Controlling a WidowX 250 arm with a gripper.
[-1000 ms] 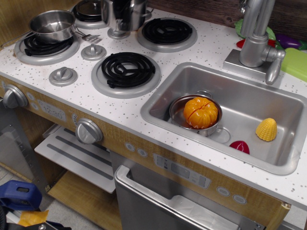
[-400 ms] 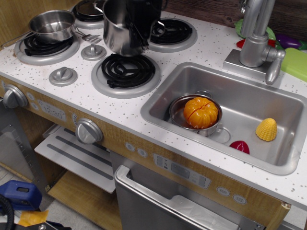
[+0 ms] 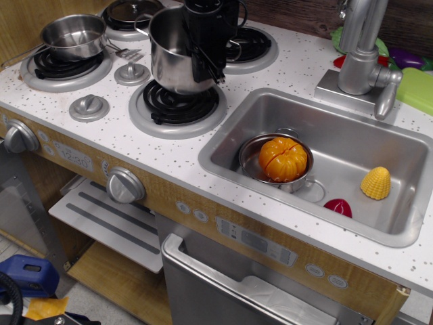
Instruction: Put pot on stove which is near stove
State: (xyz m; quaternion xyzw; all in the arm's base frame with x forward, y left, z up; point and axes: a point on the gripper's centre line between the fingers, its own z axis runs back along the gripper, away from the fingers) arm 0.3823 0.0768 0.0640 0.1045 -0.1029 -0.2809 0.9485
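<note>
Tool gripping pot rim, pot upright, over stove

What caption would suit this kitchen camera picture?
Black gripper holds the steel pot by its rim over the front burner.

Pot over front burner
Gripper clamps the pot rim, just above the stove, left of the sink.
</note>
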